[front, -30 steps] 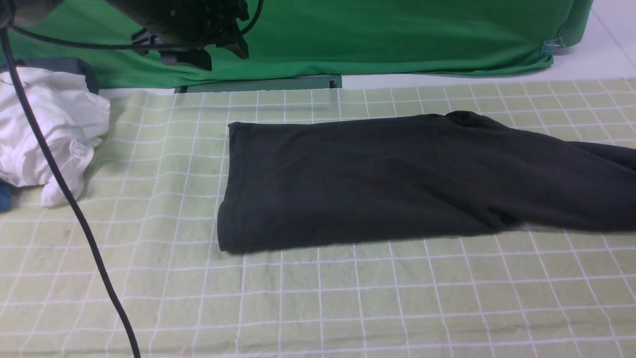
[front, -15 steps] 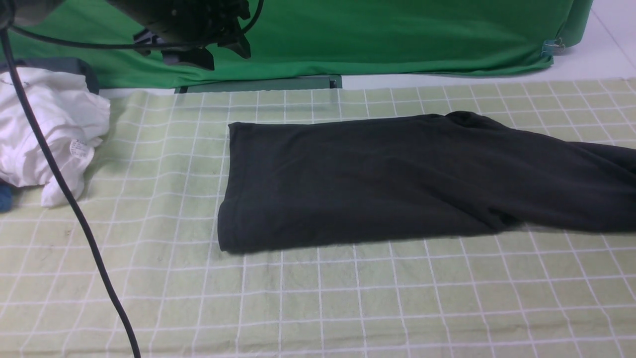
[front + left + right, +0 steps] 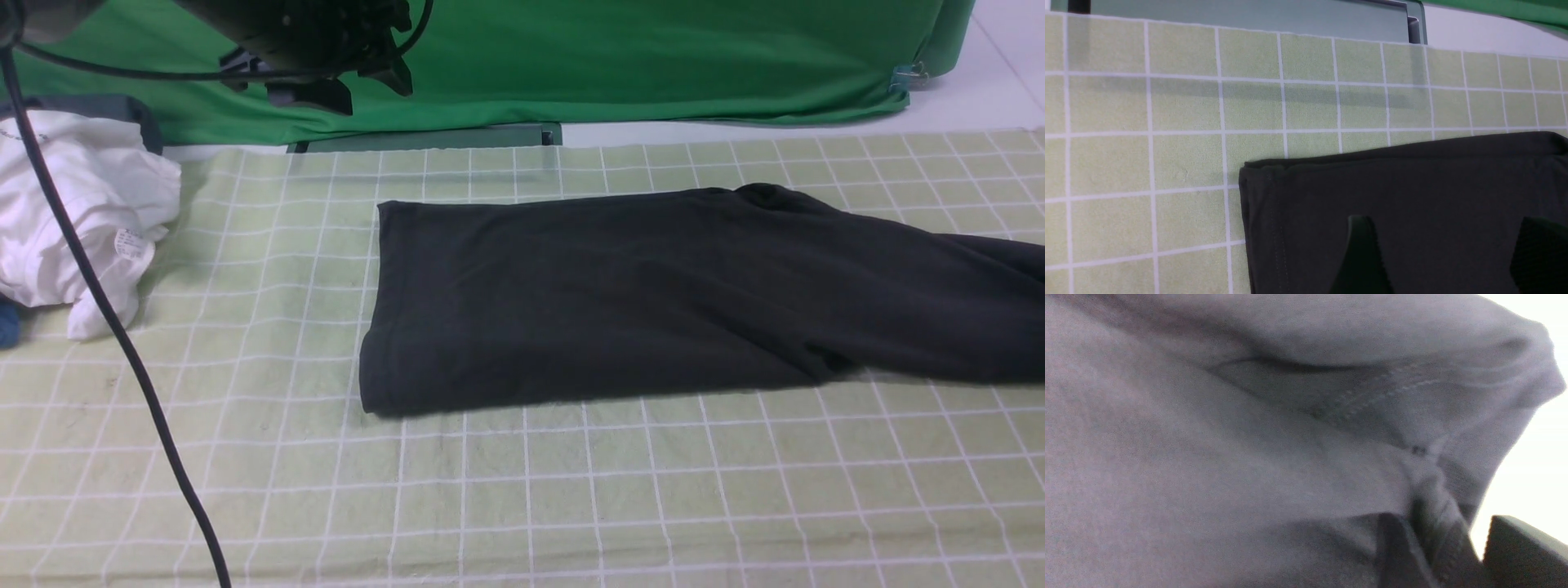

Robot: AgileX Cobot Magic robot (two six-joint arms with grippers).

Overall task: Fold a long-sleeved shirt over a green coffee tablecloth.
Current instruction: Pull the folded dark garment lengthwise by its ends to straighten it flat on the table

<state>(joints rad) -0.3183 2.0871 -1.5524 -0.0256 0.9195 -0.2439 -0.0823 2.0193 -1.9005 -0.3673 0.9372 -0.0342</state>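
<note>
The black long-sleeved shirt (image 3: 620,302) lies flat across the green coffee tablecloth (image 3: 571,490), its sleeve end running off the right edge of the front view. My left gripper (image 3: 359,88) hangs high at the back left, open and holding nothing. In the left wrist view this same gripper (image 3: 1445,220) hovers over the shirt (image 3: 1412,183) near its far left corner. My right gripper (image 3: 1443,522) is outside the front view. In the right wrist view a seamed fold of the shirt (image 3: 1208,457) sits between its fingers.
A crumpled white garment (image 3: 82,212) lies at the left edge of the cloth. A black cable (image 3: 106,327) hangs across the left side. A deep-green backdrop (image 3: 653,57) closes the far side, with a grey bar (image 3: 424,137) below it.
The shirt's left hem has barely moved. The left arm held nearly still.
</note>
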